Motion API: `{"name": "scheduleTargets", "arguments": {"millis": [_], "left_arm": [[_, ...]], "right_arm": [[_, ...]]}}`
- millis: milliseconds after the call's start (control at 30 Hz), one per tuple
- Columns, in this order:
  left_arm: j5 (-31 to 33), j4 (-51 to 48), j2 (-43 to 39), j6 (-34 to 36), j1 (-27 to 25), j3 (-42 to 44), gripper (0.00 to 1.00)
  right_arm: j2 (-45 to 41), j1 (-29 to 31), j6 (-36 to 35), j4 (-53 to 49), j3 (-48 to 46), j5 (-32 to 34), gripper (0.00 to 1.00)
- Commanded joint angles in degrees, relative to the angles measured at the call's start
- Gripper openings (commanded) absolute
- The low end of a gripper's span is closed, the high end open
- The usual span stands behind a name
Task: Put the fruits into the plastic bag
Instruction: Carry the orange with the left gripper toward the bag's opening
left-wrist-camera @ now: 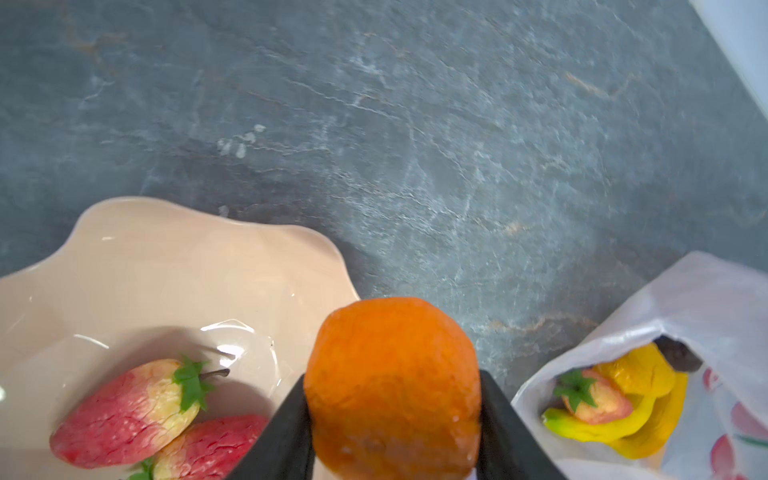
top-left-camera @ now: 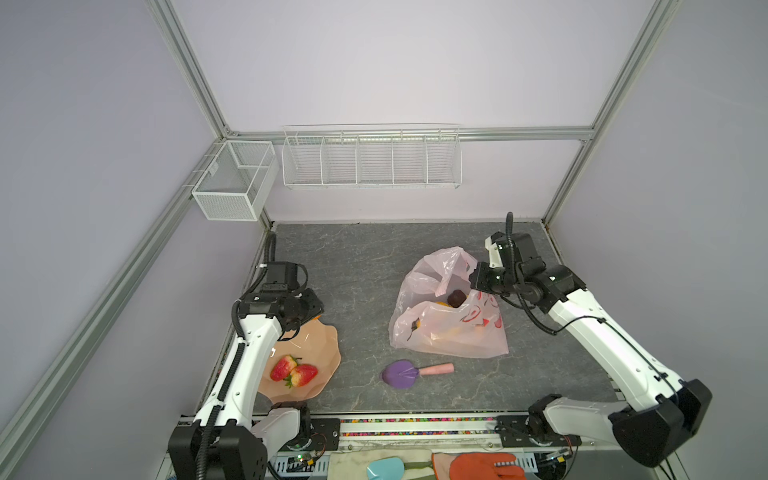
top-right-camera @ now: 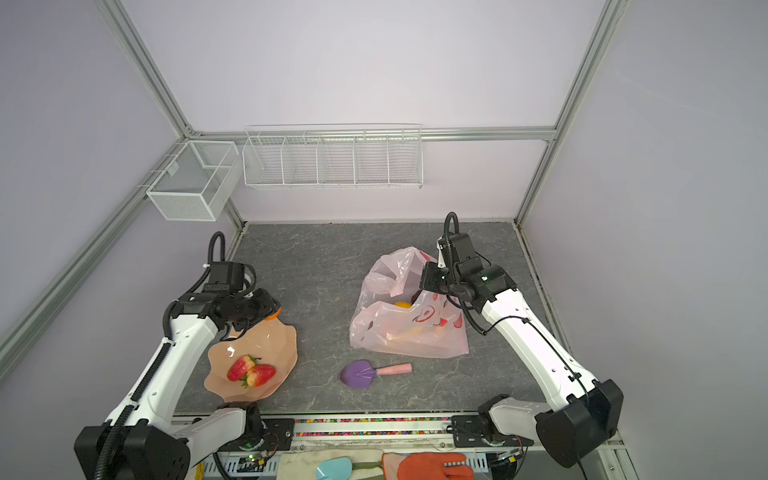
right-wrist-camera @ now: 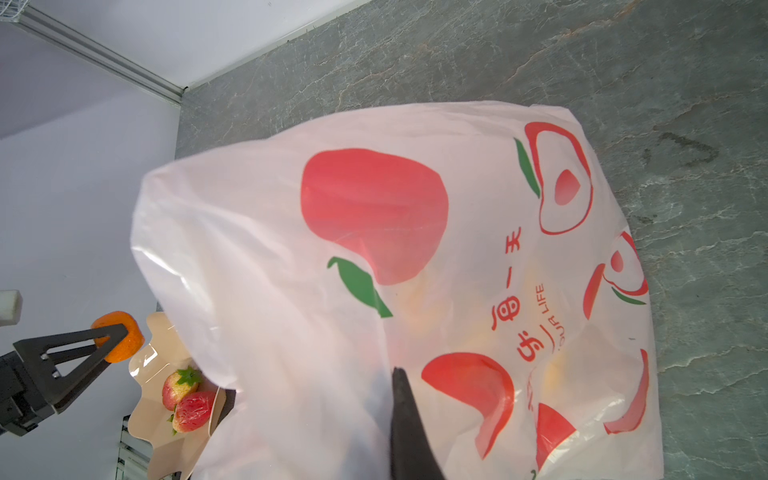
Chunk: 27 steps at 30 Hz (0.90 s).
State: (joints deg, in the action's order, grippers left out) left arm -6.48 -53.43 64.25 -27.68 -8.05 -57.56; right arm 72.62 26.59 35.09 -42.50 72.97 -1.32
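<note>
My left gripper (left-wrist-camera: pixel 395 374) is shut on a round orange fruit (left-wrist-camera: pixel 392 386), held above the far rim of the peach bowl (top-left-camera: pixel 326 345). Two red strawberries (top-left-camera: pixel 284 368) (top-left-camera: pixel 304 375) lie in that bowl. The pale pink plastic bag (top-left-camera: pixel 449 332) lies right of centre with its mouth open. Inside it I see a dark maroon ball (top-left-camera: pixel 456 297), yellow bananas (left-wrist-camera: pixel 640 407) and a red-yellow fruit with green leaves (left-wrist-camera: pixel 590 401). My right gripper (top-left-camera: pixel 473 277) is shut on the bag's upper edge and holds it up. One black finger (right-wrist-camera: pixel 407 424) shows; plastic hides the other.
A purple scoop with a pink handle (top-left-camera: pixel 401 373) lies in front of the bag. Two white wire baskets (top-left-camera: pixel 371 160) (top-left-camera: pixel 235 180) hang on the walls, one at the back and one on the left. An orange glove (top-left-camera: pixel 482 467) and a blue scoop (top-left-camera: pixel 384 468) lie below the front rail.
</note>
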Motion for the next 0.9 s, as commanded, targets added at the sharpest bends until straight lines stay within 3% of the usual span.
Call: {"name": "scheduleTargets", "arguments": {"millis": [0, 167, 267, 500, 867], "left_arm": [[4.2, 0.8, -0.7, 8.5, -8.7, -4.5, 0.2], [8.0, 1.5, 2.6, 21.7, -22.0, -9.2, 0.12], [8.8, 0.4, 5.8, 29.8, -26.9, -11.5, 0.11], [7.0, -2.5, 11.5, 44.4, -31.9, -16.5, 0.1], [4.2, -2.6, 18.8, 59.3, -35.4, -19.7, 0.11]], "right_arm": [[-0.1, -0.4, -0.2, -0.2, 0.9, 0.3, 0.06], [0.3, -0.3, -0.4, -0.4, 1.4, 0.1, 0.06], [0.5, -0.3, -0.4, -0.4, 1.3, 0.0, 0.06], [0.4, -0.4, -0.7, -1.0, 1.5, 0.4, 0.06], [0.6, -0.3, -0.8, -1.2, 1.6, 0.2, 0.06]]}}
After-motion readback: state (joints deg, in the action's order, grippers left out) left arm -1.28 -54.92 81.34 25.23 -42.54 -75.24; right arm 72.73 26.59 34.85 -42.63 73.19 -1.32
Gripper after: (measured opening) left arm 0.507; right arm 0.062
